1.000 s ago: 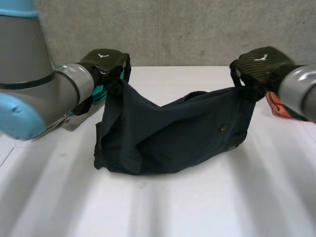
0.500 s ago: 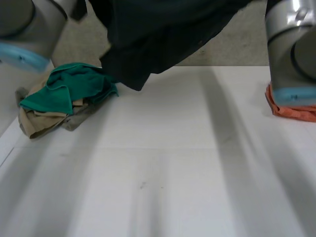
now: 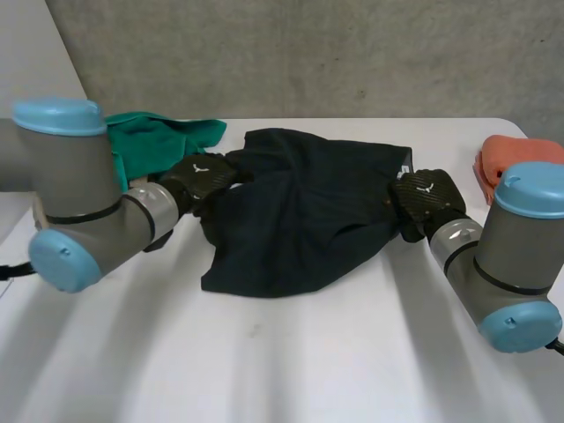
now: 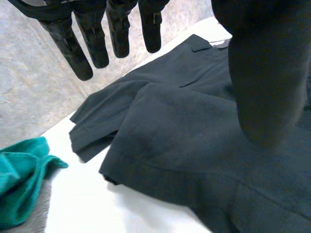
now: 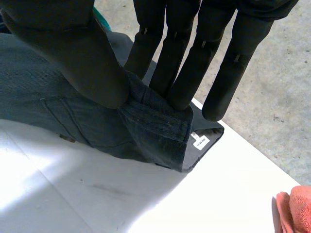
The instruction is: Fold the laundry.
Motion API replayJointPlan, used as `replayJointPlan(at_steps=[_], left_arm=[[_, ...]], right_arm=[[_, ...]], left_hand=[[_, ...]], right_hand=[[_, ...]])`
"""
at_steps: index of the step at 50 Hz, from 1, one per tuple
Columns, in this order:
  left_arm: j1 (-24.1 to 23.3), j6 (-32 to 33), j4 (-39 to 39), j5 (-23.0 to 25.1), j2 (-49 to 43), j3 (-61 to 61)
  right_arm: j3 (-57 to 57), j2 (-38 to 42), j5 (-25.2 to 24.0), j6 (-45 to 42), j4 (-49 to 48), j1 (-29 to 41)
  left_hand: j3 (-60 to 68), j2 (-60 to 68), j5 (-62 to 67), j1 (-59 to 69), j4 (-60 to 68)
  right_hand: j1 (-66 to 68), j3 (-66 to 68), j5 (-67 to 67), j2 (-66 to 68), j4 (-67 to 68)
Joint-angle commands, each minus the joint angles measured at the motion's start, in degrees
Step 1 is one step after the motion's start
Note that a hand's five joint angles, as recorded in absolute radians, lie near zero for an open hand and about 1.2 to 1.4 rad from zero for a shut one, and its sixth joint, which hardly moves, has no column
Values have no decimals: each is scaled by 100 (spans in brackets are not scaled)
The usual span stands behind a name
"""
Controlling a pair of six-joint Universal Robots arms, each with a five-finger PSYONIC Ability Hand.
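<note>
A sec ago we had the dark shorts [image 3: 300,220] strung in the air btw. both hands, sagging down to the table. Half a sec ago they were swung up high, well clear of the top. Now they're down, spread fairly flat on the white table [image 3: 352,370] toward its far edge, w/ a few creases and the near hem lying in a curve. So the flick-and-lay looks done, and we'd judge that real folding can start.

Left hand [image 3: 199,176] sits at the shorts' left edge. Its wrist view shows the fingers [image 4: 80,56] straight and spread above the cloth w/ nothing pinched, so it has let go. Right hand [image 3: 426,199] is at the right edge and hasn't released. Its fingers [image 5: 181,73] and thumb [image 5: 82,58] clamp a folded bit of waistband [image 5: 155,121], just by the white label [image 5: 200,141].

Other laundry waits at the sides. A green cloth [image 3: 163,137] lies just beyond the left hand, near the shorts' far-left corner but apart from it. An orange cloth [image 3: 507,159] lies at the far right, apart from the shorts.

Next, prob.: right hand frees the waistband, we smooth the creases, then re-grip one side and bring it over the other. Risk is the cloth dragging along w/ the right hand as it opens, spoiling the lay.
</note>
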Motion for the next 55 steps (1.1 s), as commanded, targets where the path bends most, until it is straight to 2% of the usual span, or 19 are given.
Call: replayJointPlan(at_steps=[1,8,12,15,20,24,37,42,48,55], left_arm=[[16,98,-169,-401,1226,-1018],[-54,36,-178,-761,1887,-2198],[-203,27,-143,-911,1721,-2847],[-239,27,-47,-946,1484,-3042],[-239,71,506,-999,940,-2877],[-274,89,709,-1078,632,-2604],[-502,141,885,-1491,-107,-1725],[-555,256,1017,-1588,-134,-1540],[-599,230,982,-1737,120,-1513],[-625,115,947,-1948,630,-1706]], right_arm=[[188,-206,34,77,31,-67],[198,-259,42,112,84,-93],[180,-276,16,130,101,-93],[180,-294,7,156,145,-93],[206,-364,-10,191,172,-102],[215,-382,-19,200,172,-120],[320,-444,-45,156,136,-128],[329,-444,-72,121,128,-120],[338,-435,-72,86,110,-137],[321,-417,-72,51,57,-172]], left_hand=[[-476,-494,-431,-524,-464],[-188,-206,-143,-236,-176],[836,819,882,789,848],[1025,1007,1070,977,1037],[1160,1142,1205,1112,1171],[741,723,786,693,752],[756,738,801,708,768],[1091,1074,1137,1044,1103],[2067,2049,2112,2019,2079],[1984,1967,2030,1937,1996]], right_hand=[[1686,1128,1311,1266,1144],[1686,1128,1311,1266,1144],[1686,1128,1311,1266,1144],[1686,1128,1311,1266,1144],[1686,1128,1311,1266,1144],[1686,1128,1311,1266,1144],[1686,1128,1311,1266,1144],[1686,1128,1311,1266,1144],[1686,1128,1311,1266,1144],[1686,1128,1311,1266,1144]])
